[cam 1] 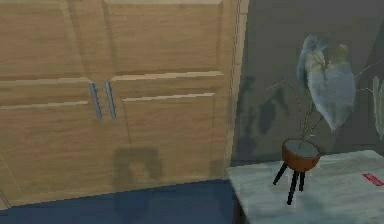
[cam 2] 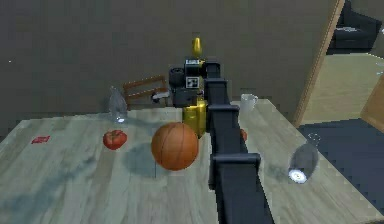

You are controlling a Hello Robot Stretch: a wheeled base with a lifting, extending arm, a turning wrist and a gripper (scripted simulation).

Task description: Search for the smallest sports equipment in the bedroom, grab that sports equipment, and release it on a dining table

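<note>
1. Where the arm side view looks across the pale wooden counter (cam 2: pixel 60 185), you see the orange ball (cam 2: pixel 175 146) resting on its top, near the middle of the picture.
2. You find the arm (cam 2: pixel 238 175) as a dark bar rising from the bottom edge and passing just right of the orange ball. The two look close, but you cannot tell whether they touch.
3. You see the hand (cam 2: pixel 178 90) at the arm's far end, higher in the picture than the orange ball and almost straight above it. The ball sits apart from the fingers, on the nearer side.
4. You cannot tell whether the hand holds anything, because a wooden chair back (cam 2: pixel 145 90) and a yellow-gold thing (cam 2: pixel 197 47) stand at or behind it.
5. You also see yellow-gold below the hand, against the arm's left side; whether it is the same thing is unclear.
6. Left of the ball you have a red round thing (cam 2: pixel 115 139), with a clear bottle-like thing (cam 2: pixel 117 103) behind it and a small red patch (cam 2: pixel 40 140) near the counter's left end.
7. Right of the arm, a clear glass thing (cam 2: pixel 303 160) lies tilted on the counter, and a small clear cup (cam 2: pixel 247 100) stands farther back.
8. Ahead, the forward view gives you wooden cupboard doors (cam 1: pixel 150 110) with two metal handles (cam 1: pixel 103 100) and a dark wall (cam 1: pixel 290 40). At the lower right is a corner of a pale counter (cam 1: pixel 340 200) carrying a pale-leaved plant (cam 1: pixel 328 80) in a brown pot (cam 1: pixel 300 153) on three black legs.
</note>
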